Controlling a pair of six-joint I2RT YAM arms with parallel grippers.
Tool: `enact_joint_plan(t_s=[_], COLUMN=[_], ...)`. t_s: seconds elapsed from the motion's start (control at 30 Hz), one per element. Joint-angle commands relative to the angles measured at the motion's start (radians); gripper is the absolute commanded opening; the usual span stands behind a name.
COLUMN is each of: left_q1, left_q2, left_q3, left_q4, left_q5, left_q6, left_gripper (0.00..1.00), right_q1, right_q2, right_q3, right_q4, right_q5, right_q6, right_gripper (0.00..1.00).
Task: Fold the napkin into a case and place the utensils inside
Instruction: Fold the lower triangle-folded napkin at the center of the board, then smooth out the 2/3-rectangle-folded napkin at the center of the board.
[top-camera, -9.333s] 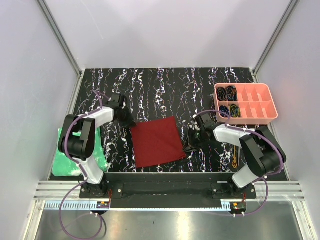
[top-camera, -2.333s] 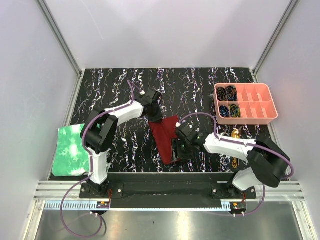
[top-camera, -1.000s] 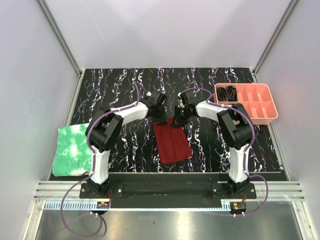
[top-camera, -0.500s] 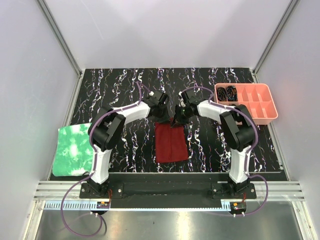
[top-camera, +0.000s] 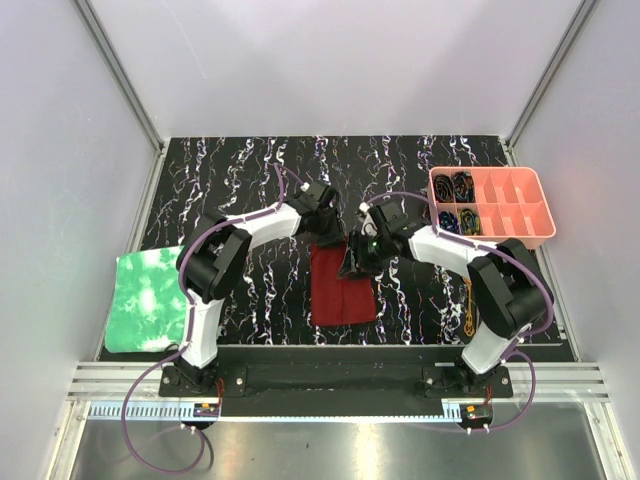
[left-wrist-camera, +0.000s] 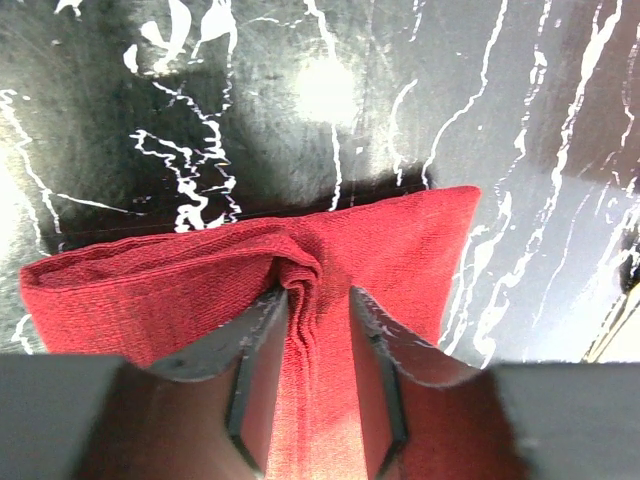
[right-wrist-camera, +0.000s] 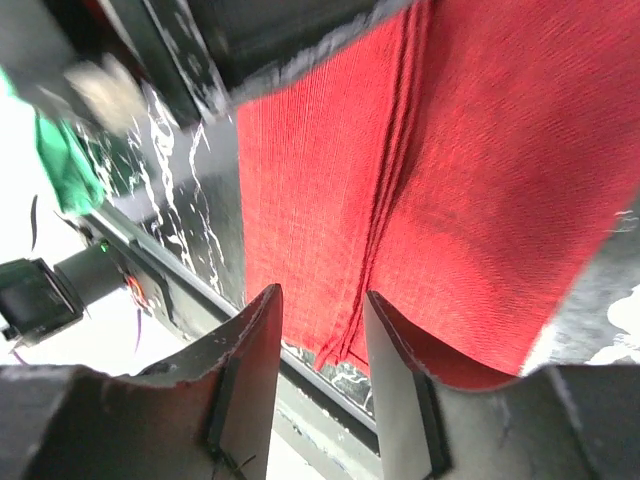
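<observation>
The dark red napkin (top-camera: 343, 288) lies folded as a narrow layered strip, the case, on the marbled table between the arms. My left gripper (top-camera: 328, 238) is at its far edge. In the left wrist view its jaws (left-wrist-camera: 318, 295) stand apart over the napkin (left-wrist-camera: 410, 235), with a raised pinch ridge of cloth resting against the left finger. My right gripper (top-camera: 352, 267) hovers over the strip's far right part, open, with the napkin (right-wrist-camera: 480, 150) below and nothing between its fingers (right-wrist-camera: 322, 295). One gold utensil (top-camera: 468, 312) lies beside the right arm.
A pink compartment tray (top-camera: 530, 232) with dark coiled items stands at the back right. A bright green crinkled sheet (top-camera: 150, 300) lies at the left table edge. The near table rail (right-wrist-camera: 320, 385) runs just beyond the napkin's end.
Both grippers have opened and let the cloth go. The right gripper has moved from the far edge nearer, over the strip. The napkin has settled straighter on the table.
</observation>
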Motion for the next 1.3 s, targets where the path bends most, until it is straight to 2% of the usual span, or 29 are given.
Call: enact_joint_plan(t_s=[0.0, 0.23, 0.33, 0.47, 0.5, 0.57, 0.7, 0.8, 0.83, 0.87, 0.97, 1.03, 1.27], left_q1=[-0.007, -0.007, -0.004, 0.010, 0.017, 0.026, 0.058, 0.088, 0.095, 0.106, 0.144, 0.152, 0.163], left_q2=[-0.026, -0.066, -0.084, -0.138, -0.147, -0.172, -0.251, -0.279, -0.285, -0.285, -0.275, -0.252, -0.201], left_q3=[-0.007, -0.019, -0.018, -0.025, -0.027, -0.031, -0.056, -0.088, -0.096, -0.106, -0.134, -0.134, -0.085], left_q4=[0.032, 0.029, 0.022, 0.013, 0.011, 0.002, -0.023, -0.030, -0.030, -0.029, -0.018, -0.007, -0.006], left_q5=[0.031, 0.046, 0.055, 0.086, 0.095, 0.111, 0.109, 0.075, 0.074, 0.077, 0.089, 0.101, 0.111], left_q6=[0.011, 0.017, 0.023, 0.037, 0.042, 0.049, 0.083, 0.111, 0.115, 0.121, 0.131, 0.134, 0.123], left_gripper=[0.39, 0.47, 0.52, 0.63, 0.64, 0.65, 0.65, 0.60, 0.55, 0.52, 0.43, 0.36, 0.28], right_q1=[0.034, 0.034, 0.034, 0.031, 0.030, 0.028, 0.019, 0.008, 0.006, 0.000, -0.016, -0.030, -0.058], right_q2=[0.023, 0.077, 0.110, 0.126, 0.129, 0.130, 0.126, 0.118, 0.117, 0.115, 0.146, 0.187, 0.328], right_q3=[-0.022, -0.056, -0.054, -0.042, -0.036, -0.028, -0.005, 0.019, 0.027, 0.036, 0.096, 0.157, 0.361], right_q4=[0.098, 0.164, 0.171, 0.172, 0.172, 0.172, 0.161, 0.146, 0.139, 0.126, 0.096, 0.074, -0.024], right_q5=[-0.037, -0.034, -0.018, 0.003, 0.003, 0.002, 0.005, 0.011, 0.014, 0.017, 0.020, 0.013, 0.040], right_q6=[0.028, 0.034, 0.033, 0.027, 0.027, 0.027, 0.026, 0.022, 0.017, 0.008, -0.015, -0.036, -0.098], right_gripper=[0.47, 0.46, 0.38, 0.27, 0.21, 0.16, 0.14, 0.18, 0.22, 0.34, 0.43, 0.45, 0.46])
